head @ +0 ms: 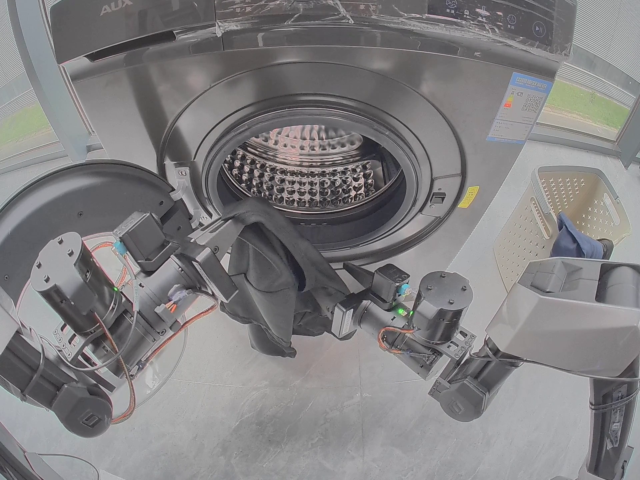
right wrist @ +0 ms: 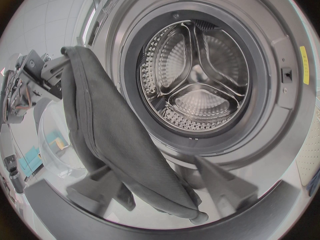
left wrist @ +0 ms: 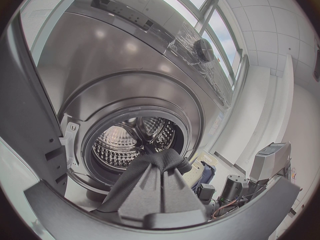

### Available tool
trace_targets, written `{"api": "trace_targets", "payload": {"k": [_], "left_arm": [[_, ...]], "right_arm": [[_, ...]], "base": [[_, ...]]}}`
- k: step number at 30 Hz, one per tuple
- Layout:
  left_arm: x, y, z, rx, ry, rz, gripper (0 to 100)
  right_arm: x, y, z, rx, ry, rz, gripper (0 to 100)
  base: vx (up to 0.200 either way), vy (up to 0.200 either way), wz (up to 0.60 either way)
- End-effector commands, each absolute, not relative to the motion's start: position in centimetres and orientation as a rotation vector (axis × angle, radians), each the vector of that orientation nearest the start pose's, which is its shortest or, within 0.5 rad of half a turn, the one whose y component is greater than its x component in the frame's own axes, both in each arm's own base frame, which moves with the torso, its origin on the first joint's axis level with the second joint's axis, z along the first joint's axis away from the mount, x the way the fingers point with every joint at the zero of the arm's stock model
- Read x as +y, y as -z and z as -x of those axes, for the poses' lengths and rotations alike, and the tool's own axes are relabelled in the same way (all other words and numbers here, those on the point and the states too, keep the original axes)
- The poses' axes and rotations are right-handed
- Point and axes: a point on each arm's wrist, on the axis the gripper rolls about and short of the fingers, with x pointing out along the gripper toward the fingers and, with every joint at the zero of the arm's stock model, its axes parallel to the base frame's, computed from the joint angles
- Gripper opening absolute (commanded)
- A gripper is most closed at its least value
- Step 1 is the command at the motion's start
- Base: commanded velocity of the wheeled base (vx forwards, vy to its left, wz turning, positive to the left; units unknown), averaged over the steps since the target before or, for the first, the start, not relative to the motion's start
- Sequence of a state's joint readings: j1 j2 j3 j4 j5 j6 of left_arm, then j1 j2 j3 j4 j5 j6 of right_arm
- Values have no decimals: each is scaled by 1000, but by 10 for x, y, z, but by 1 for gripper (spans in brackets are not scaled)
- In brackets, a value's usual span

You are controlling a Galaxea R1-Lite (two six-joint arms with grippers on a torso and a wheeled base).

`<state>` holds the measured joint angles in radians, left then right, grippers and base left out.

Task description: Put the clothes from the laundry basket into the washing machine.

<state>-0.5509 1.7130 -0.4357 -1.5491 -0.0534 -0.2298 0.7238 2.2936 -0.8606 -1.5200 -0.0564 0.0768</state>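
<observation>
Left gripper (left wrist: 163, 170) is clenching the dark garment (head: 273, 275), hanging it before the washing machine (head: 413, 88) mouth; right gripper (right wrist: 156, 174) is gaping released under it. Laundry basket (head: 533, 228) is sitting on the grey floor (head: 320, 401) to the machine's right, holding blue cloth (head: 573, 241); windows (left wrist: 220, 34) are showing behind

Black garment (head: 273, 268), grey washing machine (head: 133, 101), cream perforated laundry basket (head: 527, 235) with seemingly navy cloth (head: 575, 243).

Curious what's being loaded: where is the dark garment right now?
In the head view the dark garment hangs from the left gripper, just outside the washing machine opening, at its lower left rim.
</observation>
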Motion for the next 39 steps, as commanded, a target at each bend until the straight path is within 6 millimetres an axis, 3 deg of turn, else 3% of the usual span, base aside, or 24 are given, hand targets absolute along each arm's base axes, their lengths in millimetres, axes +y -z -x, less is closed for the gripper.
{"api": "trace_targets", "payload": {"k": [1,5,7,9,10,15,20,30,39], "left_arm": [[-138,-172,-222,-163,633,288,0],[-135,-164,-220,-128,634,283,0],[-135,-157,-218,-93,650,273,0],[-134,-155,-217,-86,657,271,0],[-134,-156,-215,-85,675,267,0],[-132,-165,-210,-123,694,271,0],[-128,-180,-200,-184,720,282,0],[-128,-184,-202,-212,697,257,0],[-131,-189,-208,-247,646,239,0]], "right_arm": [[263,-76,-301,-71,-660,-119,0],[252,-91,-292,-82,-647,-132,0],[237,-114,-284,-121,-611,-174,0],[231,-121,-281,-128,-596,-187,0],[218,-135,-273,-141,-578,-211,0],[189,-165,-250,-170,-563,-296,0],[179,-187,-237,-214,-569,-340,0],[170,-211,-219,-284,-587,-369,0],[170,-212,-218,-288,-587,-363,0]], "base": [[0,0,0],[0,0,0],[0,0,0],[0,0,0],[0,0,0],[0,0,0],[0,0,0],[0,0,0],[0,0,0]]}}
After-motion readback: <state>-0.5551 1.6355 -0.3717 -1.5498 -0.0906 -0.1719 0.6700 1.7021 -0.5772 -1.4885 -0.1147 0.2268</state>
